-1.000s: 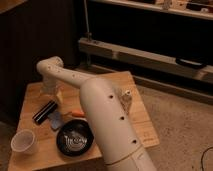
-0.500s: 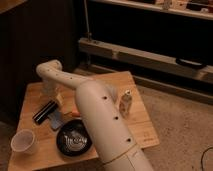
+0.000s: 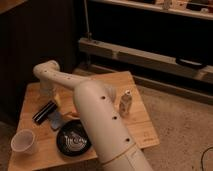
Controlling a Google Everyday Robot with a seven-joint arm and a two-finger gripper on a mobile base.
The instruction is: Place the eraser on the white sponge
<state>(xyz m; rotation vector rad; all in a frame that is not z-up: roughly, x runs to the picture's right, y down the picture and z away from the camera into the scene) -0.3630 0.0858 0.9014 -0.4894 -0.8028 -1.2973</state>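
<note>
Reaching across the wooden table [image 3: 135, 115], my arm [image 3: 100, 120] bends at its elbow over the far left corner and drops toward the tabletop there, with my gripper [image 3: 48, 91] hanging low just behind the eraser [image 3: 44, 111]. Whether its fingers stand apart or together I cannot tell, since the wrist and forearm cover them. The eraser, a black oblong, lies flat and slanted on the left part of the table, and I judge it is not yet held. The white sponge [image 3: 55, 120] lies just beside it on the nearer side, touching or nearly so, between the eraser and the dark bowl [image 3: 73, 139]. A white paper cup [image 3: 23, 142] stands at the near left corner, and a small bottle [image 3: 125, 103] stands well apart on the right. I judge the step in hand is the approach to the pick-up. Next I need to settle over the eraser, square to its narrow width, and close without nudging the sponge. After that comes only a short lift and shift, laying the eraser flat on the pad.
</note>
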